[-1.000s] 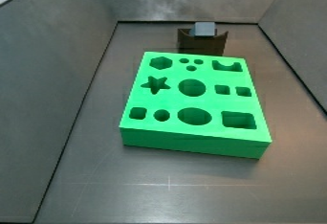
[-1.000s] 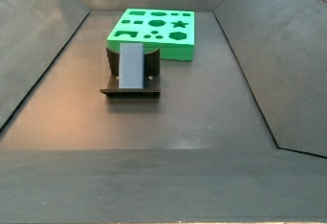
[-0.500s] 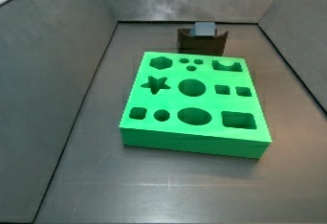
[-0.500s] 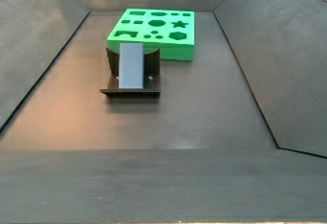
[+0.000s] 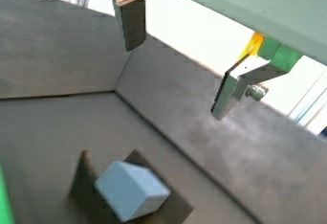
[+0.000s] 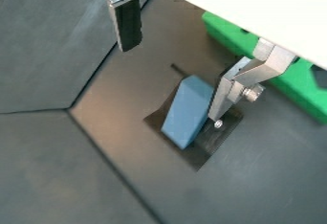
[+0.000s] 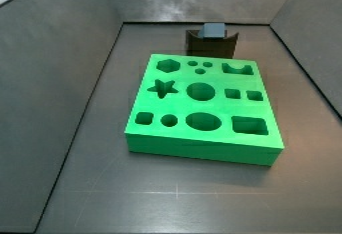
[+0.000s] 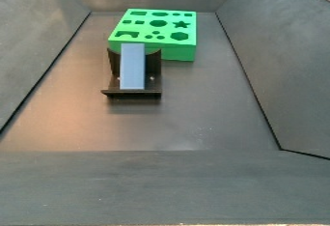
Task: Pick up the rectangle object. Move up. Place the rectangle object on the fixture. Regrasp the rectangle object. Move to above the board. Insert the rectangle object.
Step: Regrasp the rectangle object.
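Note:
The grey-blue rectangle object (image 8: 131,66) rests lengthwise on the dark fixture (image 8: 133,91), just in front of the green board (image 8: 154,32). In a side view the rectangle object (image 7: 213,31) sits on the fixture (image 7: 211,46) behind the board (image 7: 201,108). My gripper (image 6: 177,57) hangs open well above the rectangle object (image 6: 189,111), and nothing is between its fingers (image 6: 126,22). In a wrist view the gripper (image 5: 183,57) is open, with the rectangle object (image 5: 132,188) on the fixture (image 5: 87,182) below it. Neither side view shows the gripper clearly.
Dark sloping walls (image 7: 80,88) enclose the grey floor (image 8: 168,143) on all sides. An edge of the board (image 6: 262,60) lies close beside the fixture (image 6: 211,142).

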